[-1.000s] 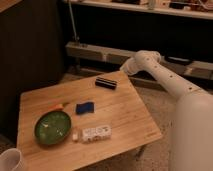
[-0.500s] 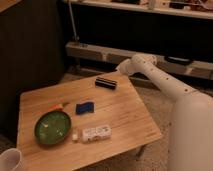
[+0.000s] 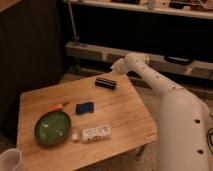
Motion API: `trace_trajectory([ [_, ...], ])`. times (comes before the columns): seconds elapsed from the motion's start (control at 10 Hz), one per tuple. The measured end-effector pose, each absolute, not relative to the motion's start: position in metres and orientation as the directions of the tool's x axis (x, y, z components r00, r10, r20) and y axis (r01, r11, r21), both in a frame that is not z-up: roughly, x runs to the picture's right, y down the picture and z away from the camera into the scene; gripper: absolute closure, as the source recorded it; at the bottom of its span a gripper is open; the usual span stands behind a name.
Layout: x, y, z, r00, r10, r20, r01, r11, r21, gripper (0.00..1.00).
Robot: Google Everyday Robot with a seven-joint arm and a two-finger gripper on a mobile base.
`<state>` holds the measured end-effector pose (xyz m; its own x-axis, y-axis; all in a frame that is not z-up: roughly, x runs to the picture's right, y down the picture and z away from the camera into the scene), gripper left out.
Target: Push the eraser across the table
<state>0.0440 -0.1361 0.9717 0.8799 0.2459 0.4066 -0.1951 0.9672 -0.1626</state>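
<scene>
Gripper, upper centre, state we cannot tell, sits just right of the eraser at the table's far edge. We judge the eraser light and stiff; we push its long side.

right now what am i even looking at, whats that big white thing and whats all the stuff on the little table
The big white shape on the right is a robot arm on a rolling base. There is only one camera, looking down at the scene from above the near side.

The arm ends in its gripper, which is at the far edge of the low wooden table, just beyond the black eraser. I see nothing held in it.

Also on the table are a blue pad, a green bowl and a white-labelled bottle.
</scene>
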Motion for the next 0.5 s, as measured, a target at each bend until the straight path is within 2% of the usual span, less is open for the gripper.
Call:
trace_trajectory([
  [0.3,0.045,-0.145,0.986,0.897,0.232,0.377,-0.184,0.97,-0.159,0.59],
  [0.5,0.048,-0.146,0.994,0.904,0.252,0.346,-0.203,0.964,-0.171,0.49],
])
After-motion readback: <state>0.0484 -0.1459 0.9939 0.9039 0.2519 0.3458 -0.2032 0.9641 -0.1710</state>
